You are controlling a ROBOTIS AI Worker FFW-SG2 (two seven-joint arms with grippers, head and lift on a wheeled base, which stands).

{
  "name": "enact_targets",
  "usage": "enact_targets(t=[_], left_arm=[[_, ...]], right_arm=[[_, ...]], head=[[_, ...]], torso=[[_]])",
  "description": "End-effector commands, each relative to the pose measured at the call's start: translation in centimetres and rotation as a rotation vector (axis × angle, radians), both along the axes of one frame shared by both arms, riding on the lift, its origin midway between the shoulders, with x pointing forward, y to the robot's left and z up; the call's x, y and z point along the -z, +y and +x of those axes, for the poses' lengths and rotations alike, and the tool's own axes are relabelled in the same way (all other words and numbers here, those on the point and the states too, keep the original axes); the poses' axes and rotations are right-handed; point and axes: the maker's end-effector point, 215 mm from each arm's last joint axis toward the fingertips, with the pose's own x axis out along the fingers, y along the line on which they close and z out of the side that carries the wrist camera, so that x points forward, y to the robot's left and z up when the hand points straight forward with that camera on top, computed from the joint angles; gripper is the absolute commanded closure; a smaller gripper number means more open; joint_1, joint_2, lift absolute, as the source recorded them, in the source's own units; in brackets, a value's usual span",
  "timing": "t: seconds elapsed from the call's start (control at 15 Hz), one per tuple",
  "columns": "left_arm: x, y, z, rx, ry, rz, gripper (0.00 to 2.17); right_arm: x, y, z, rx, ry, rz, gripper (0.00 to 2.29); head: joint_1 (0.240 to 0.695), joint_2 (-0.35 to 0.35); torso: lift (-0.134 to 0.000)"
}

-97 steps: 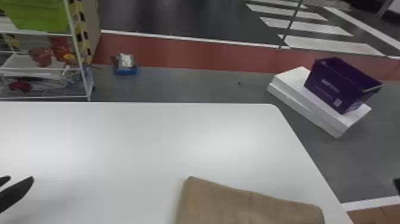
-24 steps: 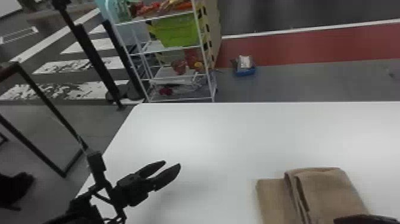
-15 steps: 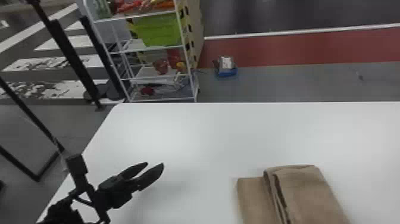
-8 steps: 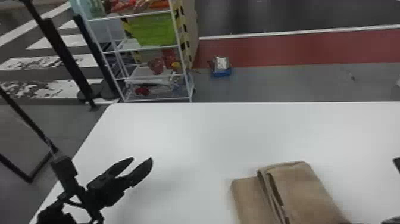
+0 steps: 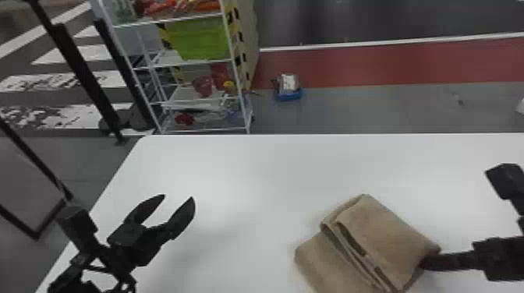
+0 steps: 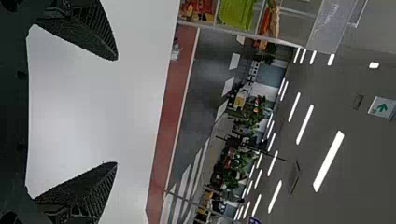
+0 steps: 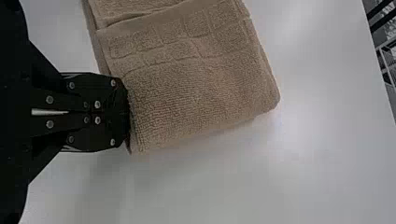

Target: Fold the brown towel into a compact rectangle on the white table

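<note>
The towel (image 7: 196,93) lies folded on the table (image 5: 253,175), its edge at the right gripper's tips (image 7: 125,112) and well apart from the left gripper (image 5: 178,198). The right's fingers are together; whether they pinch cloth, I cannot tell. The left's stand wide, empty. Light, soft, floppy cloth, likely best taken by its thick folded edge. One towel, one table, two grippers.
</note>
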Motion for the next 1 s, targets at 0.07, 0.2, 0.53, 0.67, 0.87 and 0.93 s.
enact_targets(t=[0.07,0.2,0.53,0.67,0.87,0.93], left_arm=[[0.1,0.0,-0.1,-0.001,0.001,-0.002,0.08],[0.1,-0.1,-0.2,0.002,0.002,-0.004,0.08],[0.2,-0.2,-0.3,0.005,0.004,-0.006,0.08],[0.4,-0.2,-0.4,0.005,0.006,-0.007,0.08],[0.4,-0.3,-0.4,0.009,0.005,-0.008,0.09],[0.4,-0.3,-0.4,0.009,0.005,-0.008,0.09]], right_arm=[[-0.5,1.0,4.1,0.016,-0.015,-0.036,2.26],[-0.3,2.8,5.8,0.016,0.0,-0.043,2.26],[0.1,7.8,8.7,-0.019,0.009,-0.08,2.26],[-0.4,9.3,10.8,-0.047,-0.037,-0.111,2.26],[-1.2,9.5,13.5,-0.076,-0.11,-0.148,2.26],[-1.2,9.5,13.9,-0.081,-0.121,-0.156,2.26]], head=[[0.695,0.192],[0.695,0.19],[0.695,0.228],[0.695,0.252],[0.695,0.265],[0.695,0.264]], torso=[[-0.124],[-0.124],[-0.124],[-0.124],[-0.124],[-0.124]])
